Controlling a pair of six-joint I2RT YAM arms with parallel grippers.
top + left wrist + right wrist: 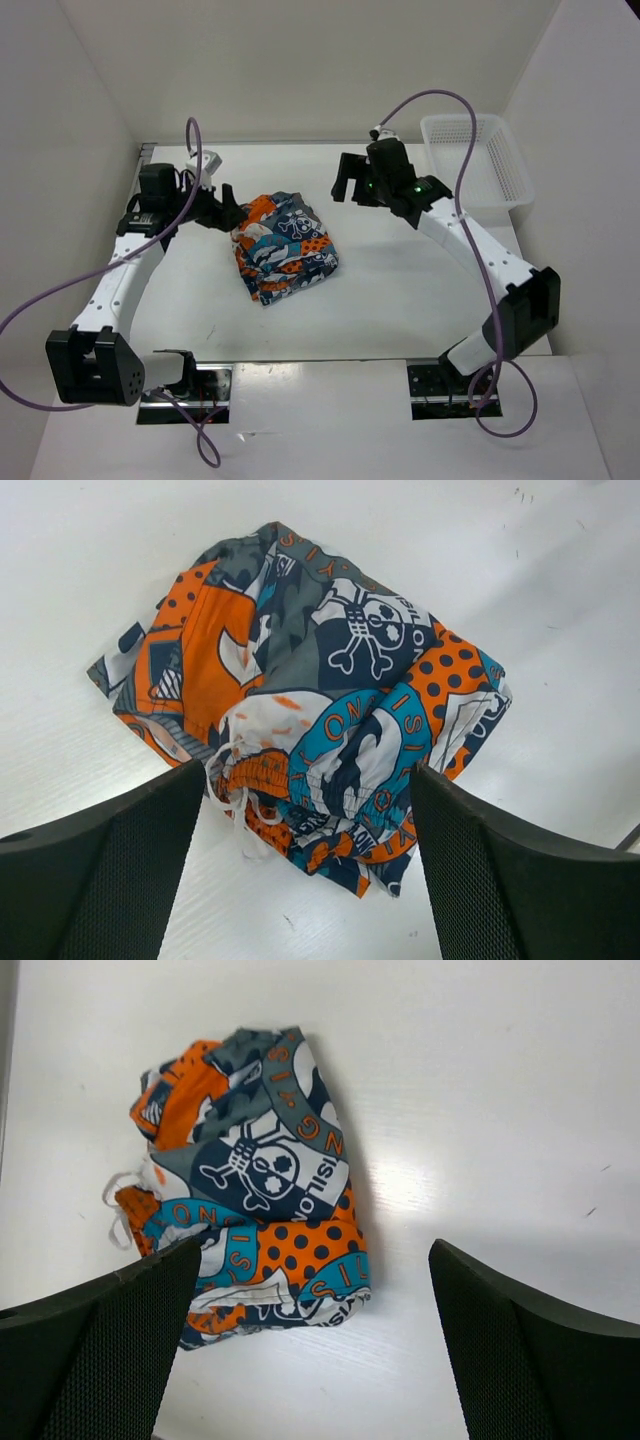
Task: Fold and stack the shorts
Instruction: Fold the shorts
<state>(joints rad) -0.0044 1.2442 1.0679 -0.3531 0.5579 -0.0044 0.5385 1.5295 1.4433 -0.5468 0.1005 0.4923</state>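
Observation:
The shorts (285, 246) lie crumpled in a loose bundle on the white table (400, 290), left of centre, with a skull print facing up. In the left wrist view the shorts (320, 690) show a white drawstring at their near edge. My left gripper (231, 208) hovers at the bundle's left side, open (308, 776), with nothing between its fingers. My right gripper (345, 182) hangs just behind and to the right of the bundle, open (315, 1250) and holding nothing. The shorts (255, 1190) lie below and left of its jaws.
A white plastic mesh basket (480, 160) stands at the back right corner of the table. White walls close in the table on the left, back and right. Purple cables loop from both arms.

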